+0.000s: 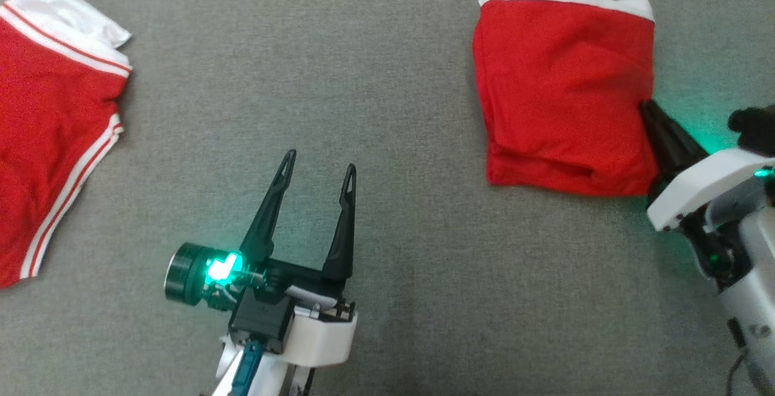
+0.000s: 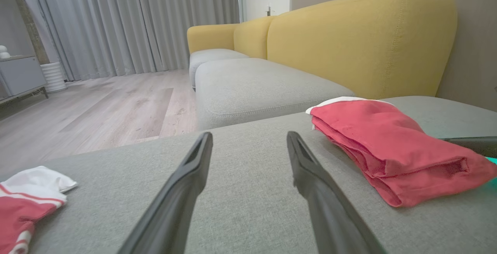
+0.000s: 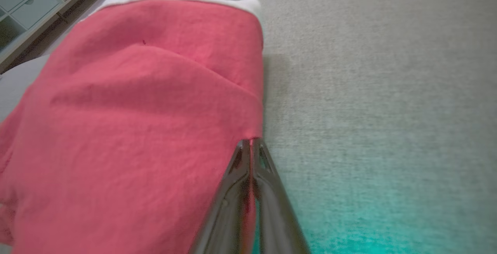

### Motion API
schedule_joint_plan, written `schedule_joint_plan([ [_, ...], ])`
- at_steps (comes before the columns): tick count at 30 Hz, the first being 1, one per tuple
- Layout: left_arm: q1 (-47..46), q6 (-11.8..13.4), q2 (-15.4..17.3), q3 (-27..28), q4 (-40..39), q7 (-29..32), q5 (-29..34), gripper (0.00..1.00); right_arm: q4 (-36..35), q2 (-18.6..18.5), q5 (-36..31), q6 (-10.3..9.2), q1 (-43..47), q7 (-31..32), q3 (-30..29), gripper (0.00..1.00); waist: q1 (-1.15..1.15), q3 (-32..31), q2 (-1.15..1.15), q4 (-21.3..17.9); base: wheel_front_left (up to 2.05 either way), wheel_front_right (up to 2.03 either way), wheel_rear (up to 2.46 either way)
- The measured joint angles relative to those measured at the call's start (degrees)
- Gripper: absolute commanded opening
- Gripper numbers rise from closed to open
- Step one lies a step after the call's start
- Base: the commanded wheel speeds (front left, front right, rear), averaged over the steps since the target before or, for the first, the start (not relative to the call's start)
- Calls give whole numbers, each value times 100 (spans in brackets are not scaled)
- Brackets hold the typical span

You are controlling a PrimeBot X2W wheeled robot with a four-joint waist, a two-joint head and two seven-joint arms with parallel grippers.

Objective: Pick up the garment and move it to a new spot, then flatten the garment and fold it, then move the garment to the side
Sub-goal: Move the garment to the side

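Note:
The garment (image 1: pixel 563 87) is a folded red piece with a white waistband, lying at the upper right of the grey cushion (image 1: pixel 393 81). My right gripper (image 1: pixel 646 105) is shut on the garment's right edge. In the right wrist view the two fingers (image 3: pixel 250 142) press together with red cloth (image 3: pixel 136 110) pinched between them. My left gripper (image 1: pixel 319 161) stands open over bare cushion at the lower middle, well left of the garment. In the left wrist view the open gripper (image 2: pixel 248 139) points past the folded garment (image 2: pixel 392 149), which lies to its right.
A second red garment with white stripes (image 1: pixel 54 141) lies spread at the left edge, also at the lower left of the left wrist view (image 2: pixel 23 203). A yellow sofa back (image 2: pixel 361 40) rises behind the cushion. Wood floor (image 2: pixel 97 106) and a grey cabinet (image 2: pixel 19 75) lie beyond.

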Motion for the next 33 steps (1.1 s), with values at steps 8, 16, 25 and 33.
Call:
schedule_joint_plan([
  [8,-248,1,32,-47,1,0,-8,100,-99,-548,182,0,-329,-142,-16,0,0,259,0,-218,0,0,0],
  [16,-486,3,120,-73,-16,0,-8,100,-40,-1238,148,0,-534,-151,-676,0,0,632,0,-373,0,0,0],
  [25,-944,-33,174,-140,-104,0,-82,100,287,-1905,-289,0,-773,131,-2056,0,1,1255,0,-464,0,0,0],
  [33,-1402,-137,208,-240,-122,-7,-54,100,-93,-2070,-1099,1,-842,403,-2796,0,1,1722,0,-504,0,0,0],
])
